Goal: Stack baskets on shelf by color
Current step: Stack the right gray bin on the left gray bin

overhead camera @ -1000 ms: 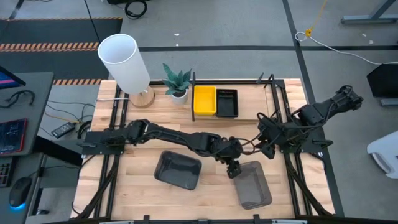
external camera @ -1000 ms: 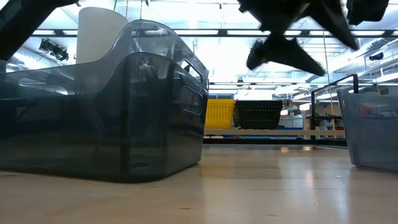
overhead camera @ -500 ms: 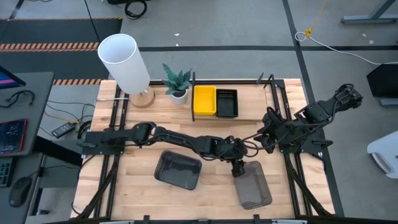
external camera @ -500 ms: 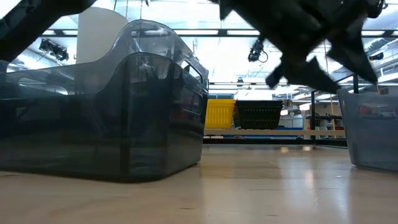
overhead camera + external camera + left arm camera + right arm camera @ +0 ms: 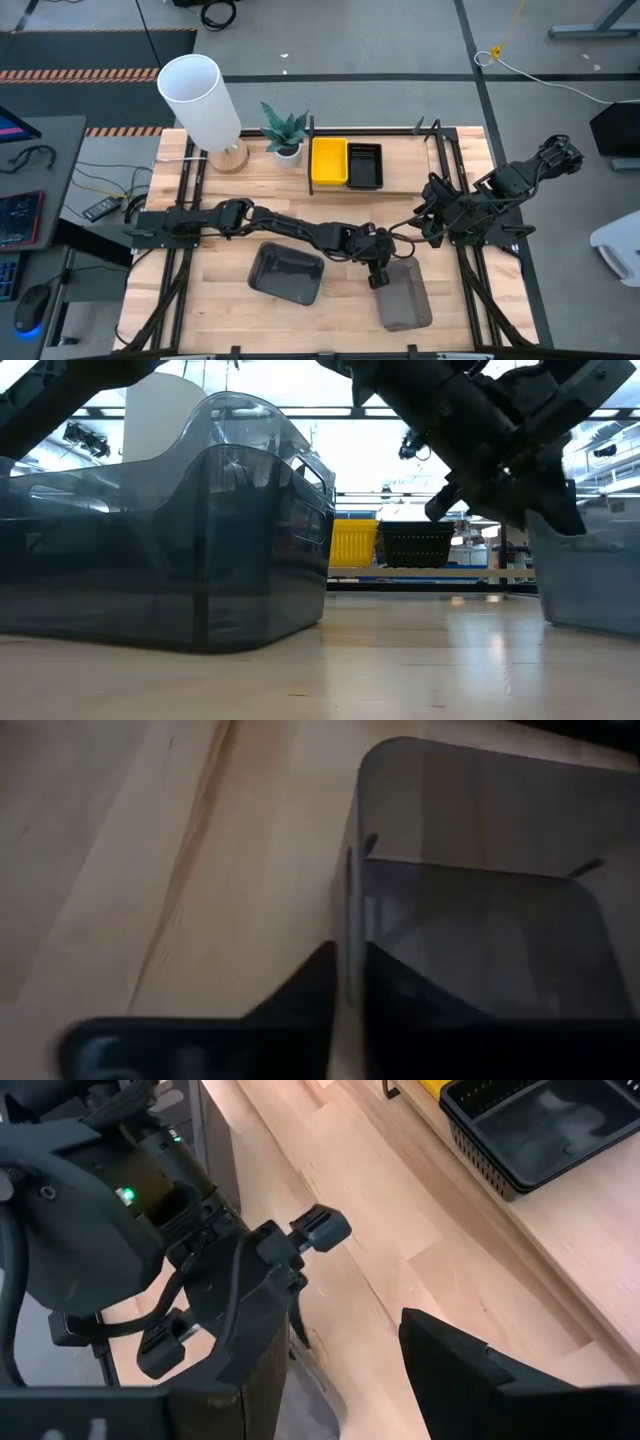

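A dark grey basket (image 5: 405, 298) stands on the table's near right part, with my left gripper (image 5: 378, 272) shut on its rim at the far left corner. The low view shows that basket (image 5: 590, 575) at the right, below the gripper (image 5: 505, 495). A second grey basket (image 5: 287, 272) rests on its bottom left of it. On the shelf (image 5: 400, 185) at the far side, a yellow basket (image 5: 329, 161) and a black basket (image 5: 364, 166) sit side by side. My right gripper (image 5: 425, 218) hangs open above the table, right of the shelf. My left gripper has the grey basket's thin wall (image 5: 350, 935) between its two fingers, one finger (image 5: 300, 995) outside and one (image 5: 410, 995) inside the basket, close to its far left corner (image 5: 381, 266). The fingers come from above, pointing down. The basket's bottom rests on the table.
A tall white cylinder lamp (image 5: 200, 98) and a small potted plant (image 5: 286, 131) stand at the table's far left. Black frame bars (image 5: 180, 250) run along both sides. Bare wood lies between the two grey baskets and the shelf.
My left gripper has come down onto the grey basket's far left corner and taken hold of its rim. The basket has slid a little toward the table's left. My right arm has moved only slightly.
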